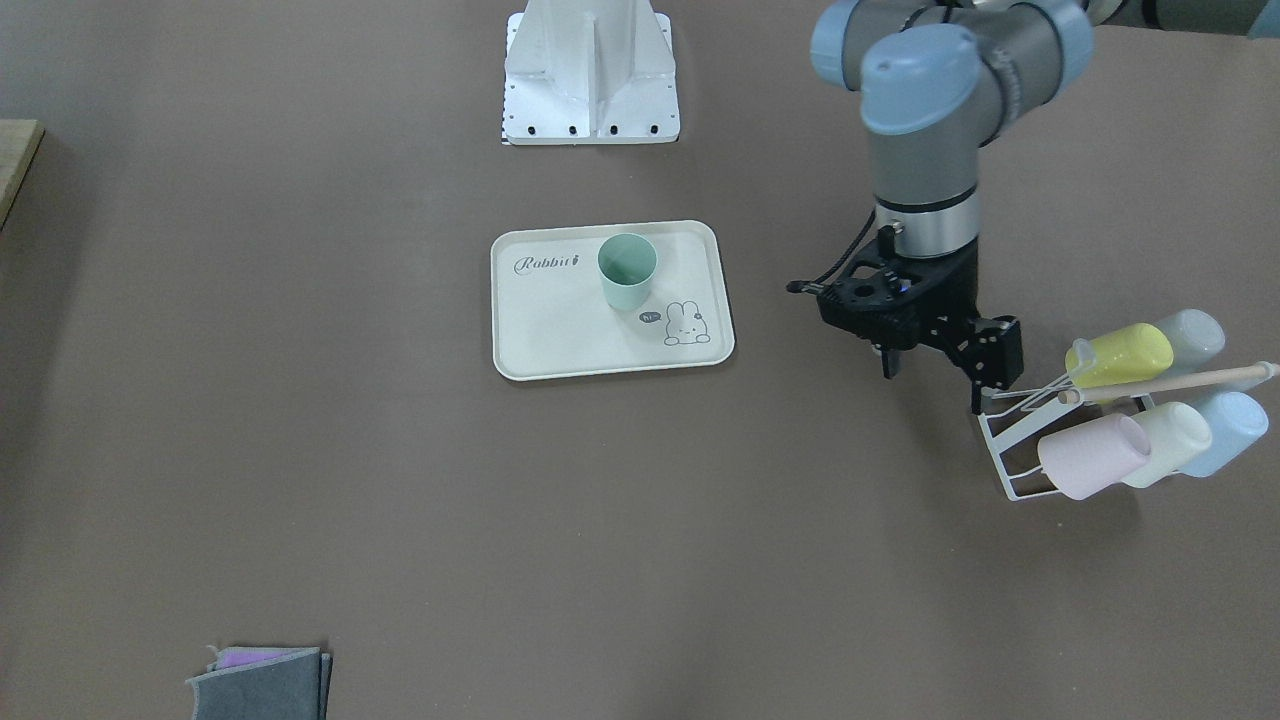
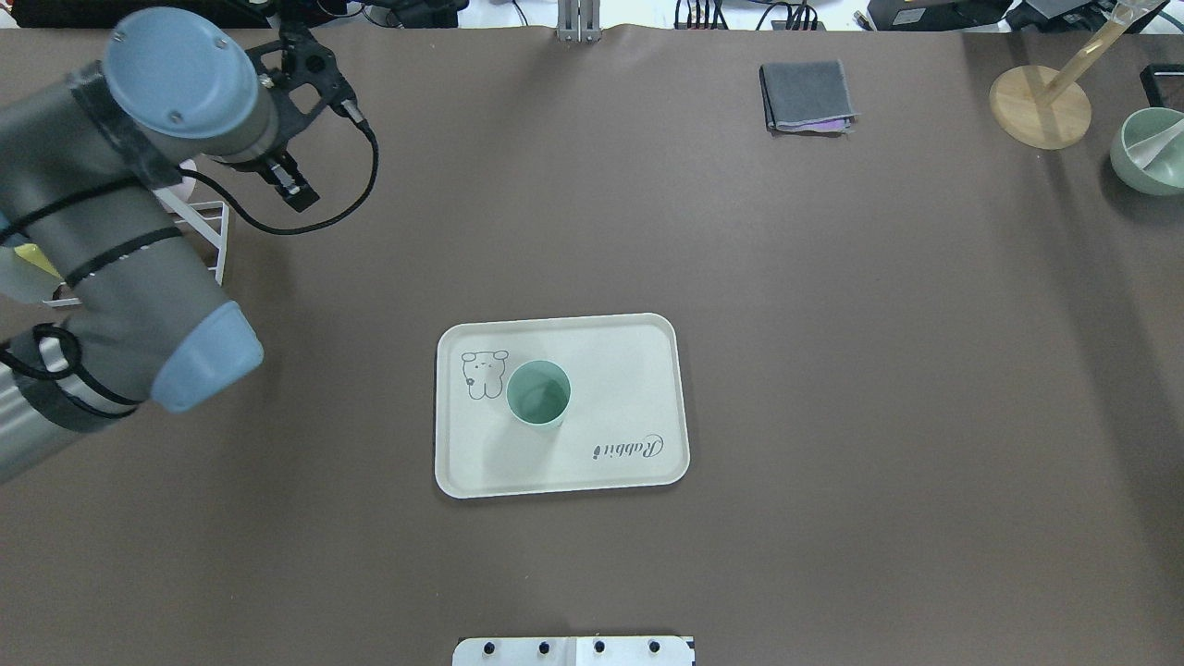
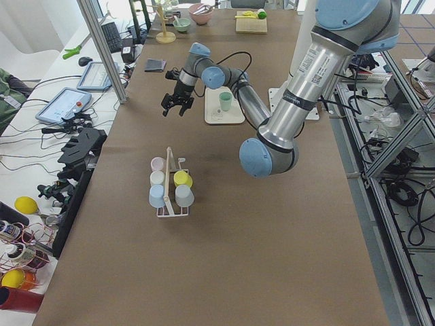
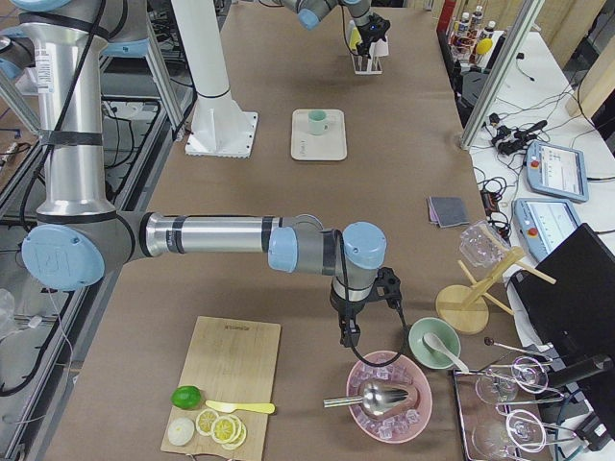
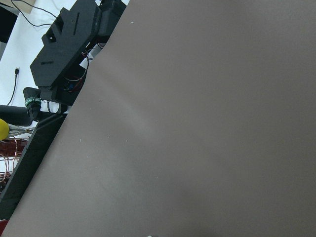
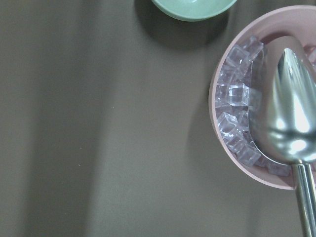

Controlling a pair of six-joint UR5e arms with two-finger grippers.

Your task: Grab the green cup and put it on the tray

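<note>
The green cup (image 1: 627, 270) stands upright, mouth up, on the cream tray (image 1: 560, 330) near the middle of the table; from overhead, the cup (image 2: 538, 393) sits beside the bunny drawing on the tray (image 2: 629, 370). My left gripper (image 1: 935, 385) hangs open and empty well away from the tray, just beside the white wire cup rack (image 1: 1010, 450). My right gripper (image 4: 351, 331) shows only in the exterior right view, far from the tray, over a pink bowl of ice (image 6: 242, 113); it is open.
The rack holds pink (image 1: 1095, 455), cream (image 1: 1170, 440), pale blue (image 1: 1225, 430), yellow (image 1: 1125, 355) and grey-blue (image 1: 1190, 335) cups. A folded grey cloth (image 2: 805, 95), a wooden stand (image 2: 1041, 106) and a green bowl (image 2: 1147, 153) sit at the side opposite the robot base. The robot base (image 1: 590, 70) stands behind the tray.
</note>
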